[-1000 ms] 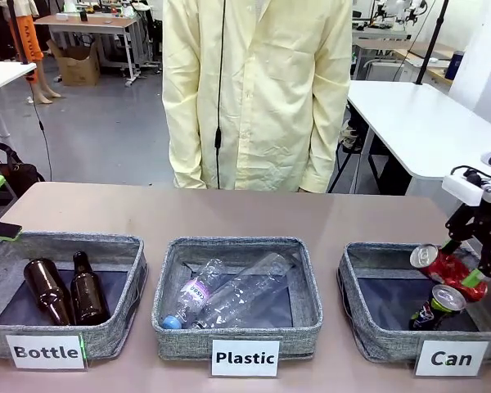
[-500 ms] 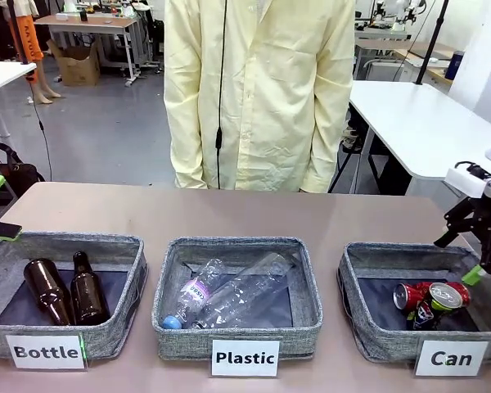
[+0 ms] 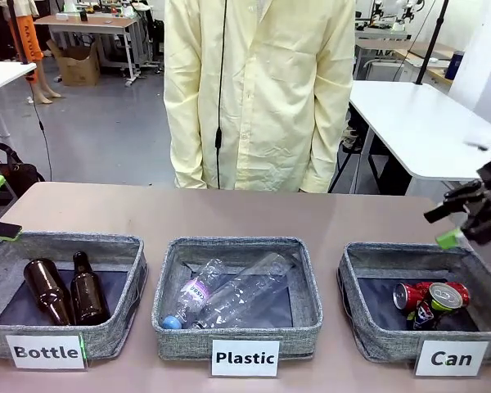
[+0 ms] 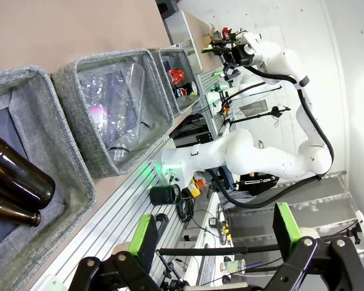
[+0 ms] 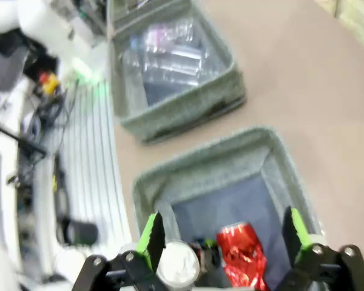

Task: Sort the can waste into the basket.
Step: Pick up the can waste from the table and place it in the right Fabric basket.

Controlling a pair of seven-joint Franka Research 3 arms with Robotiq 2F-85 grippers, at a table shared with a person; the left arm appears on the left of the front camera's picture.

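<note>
Cans (image 3: 430, 296) lie inside the "Can" basket (image 3: 368, 336), the red one (image 3: 409, 293) on its side, long axis roughly left-right (a second ago it hung in the right gripper (image 3: 457, 219)), whose claw has released and risen; left gripper (image 4: 215, 233) gapes empty.

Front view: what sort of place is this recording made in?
Most likely a robotics lab or workshop: labelled sorting baskets such as the Can basket on a brown table, white worktables behind, and a cardboard box on open grey floor.
</note>
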